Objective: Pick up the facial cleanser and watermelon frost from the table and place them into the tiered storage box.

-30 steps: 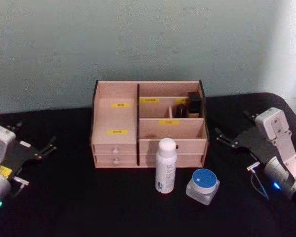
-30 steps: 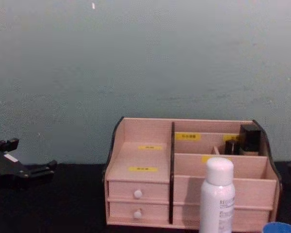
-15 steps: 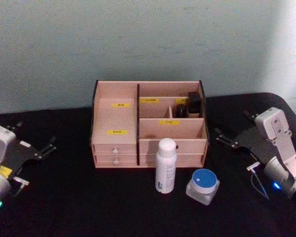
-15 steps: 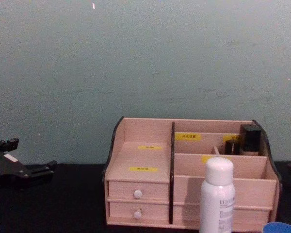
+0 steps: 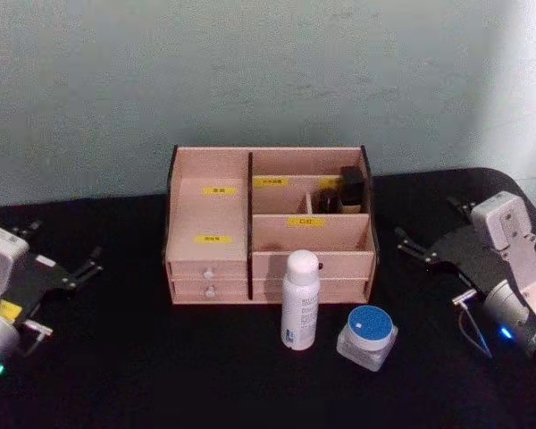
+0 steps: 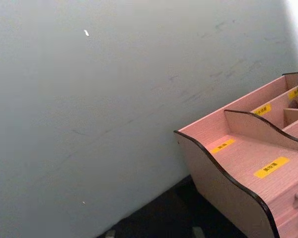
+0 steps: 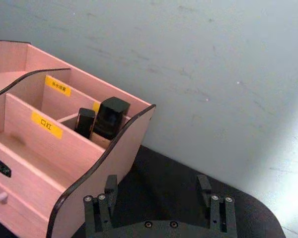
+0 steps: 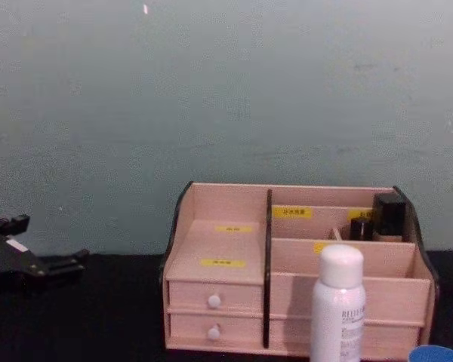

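The facial cleanser (image 5: 301, 300) stands upright on the black table, just in front of the tiered storage box (image 5: 211, 192); in the chest view the facial cleanser (image 8: 338, 305) partly covers the storage box (image 8: 219, 241). The watermelon frost (image 5: 367, 335), a clear jar with a blue lid, sits right of the bottle; its lid's edge (image 8: 438, 353) shows in the chest view. My left gripper (image 5: 64, 243) rests open far left of the box, also the left gripper (image 8: 49, 240). My right gripper (image 5: 427, 222) is open, right of the box, with nothing between its fingers (image 7: 111, 187).
Two small black containers (image 7: 103, 118) stand in the box's back right compartment (image 5: 339, 189). A pale wall rises just behind the box. The left wrist view shows the box's left side wall (image 6: 216, 183). Black tabletop (image 5: 134, 357) lies between each gripper and the box.
My right gripper has drifted slightly to the right, away from the box. The left gripper, bottle and jar have not moved.
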You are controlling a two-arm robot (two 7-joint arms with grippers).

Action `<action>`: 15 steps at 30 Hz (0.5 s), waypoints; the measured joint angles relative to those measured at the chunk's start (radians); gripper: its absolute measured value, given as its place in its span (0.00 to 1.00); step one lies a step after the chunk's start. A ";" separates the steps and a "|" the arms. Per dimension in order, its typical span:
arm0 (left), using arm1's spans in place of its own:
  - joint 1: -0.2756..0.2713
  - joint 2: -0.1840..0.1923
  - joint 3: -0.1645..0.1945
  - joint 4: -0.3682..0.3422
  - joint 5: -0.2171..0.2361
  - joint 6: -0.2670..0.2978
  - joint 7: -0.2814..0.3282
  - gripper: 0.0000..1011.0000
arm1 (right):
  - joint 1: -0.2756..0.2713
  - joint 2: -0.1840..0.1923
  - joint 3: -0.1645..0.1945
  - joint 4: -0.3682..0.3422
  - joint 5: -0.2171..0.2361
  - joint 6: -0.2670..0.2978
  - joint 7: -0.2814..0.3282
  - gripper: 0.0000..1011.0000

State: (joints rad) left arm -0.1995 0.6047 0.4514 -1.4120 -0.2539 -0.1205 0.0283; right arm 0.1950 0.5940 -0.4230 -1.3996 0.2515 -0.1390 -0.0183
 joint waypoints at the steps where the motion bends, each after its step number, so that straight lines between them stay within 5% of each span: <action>1: 0.000 0.000 0.000 0.000 0.000 0.000 0.000 0.99 | -0.001 -0.001 0.003 0.001 0.000 -0.003 0.002 0.99; 10: 0.000 0.000 0.000 0.000 0.000 0.000 0.000 0.99 | -0.024 0.002 0.039 -0.017 0.023 -0.030 0.048 0.99; 15: 0.000 0.000 0.000 0.000 0.000 0.000 0.000 0.99 | -0.059 0.020 0.071 -0.057 0.077 -0.064 0.116 0.99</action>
State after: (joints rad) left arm -0.1995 0.6047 0.4514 -1.4119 -0.2539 -0.1205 0.0283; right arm 0.1361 0.6142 -0.3515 -1.4567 0.3285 -0.2032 0.0981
